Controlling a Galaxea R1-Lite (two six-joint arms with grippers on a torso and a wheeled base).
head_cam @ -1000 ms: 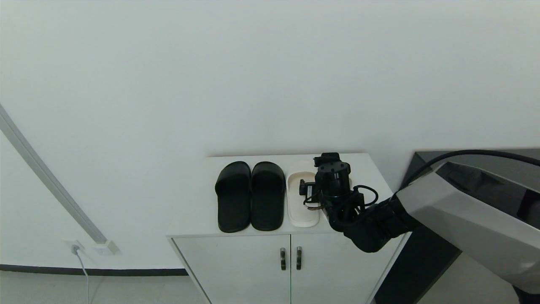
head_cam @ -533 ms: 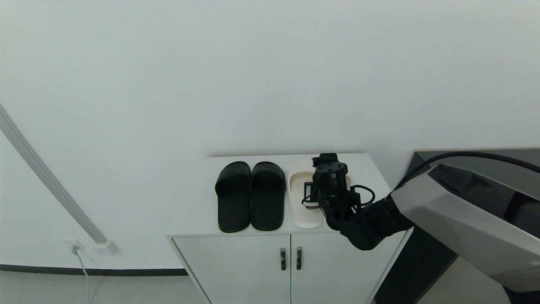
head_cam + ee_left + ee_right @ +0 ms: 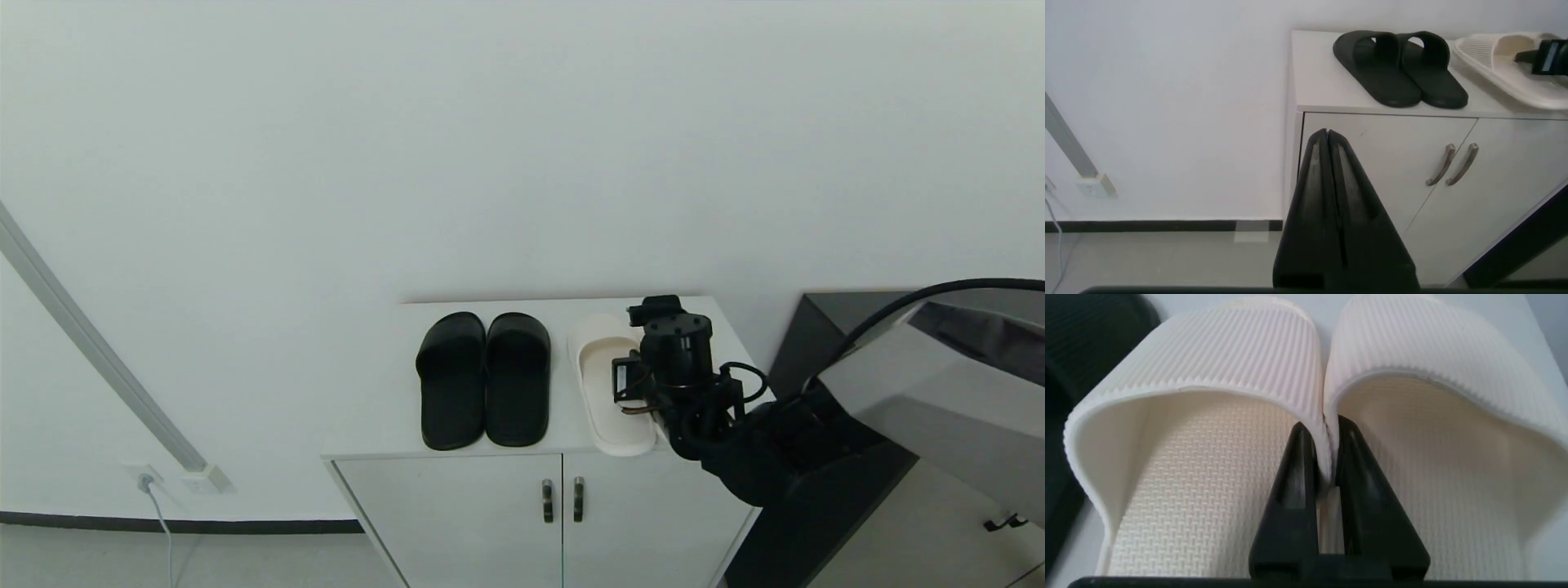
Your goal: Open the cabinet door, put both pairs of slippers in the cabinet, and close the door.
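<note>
Cream ribbed slippers (image 3: 1233, 416) lie on top of the cabinet (image 3: 457, 506), beside the black slippers (image 3: 483, 380); right gripper (image 3: 1325, 433) pinches their two touching straps together; they seem light, soft, bendy; left gripper (image 3: 1328, 135), pressed together and empty, hangs before the cabinet.

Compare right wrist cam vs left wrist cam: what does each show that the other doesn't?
Right wrist, not left: the right gripper pinching the touching inner strap edges of the white slippers, seen close up. Left wrist, not right: the left gripper shut and empty, both cabinet doors shut, their handles, a wall socket. Both: the white slippers and the black slippers.
</note>
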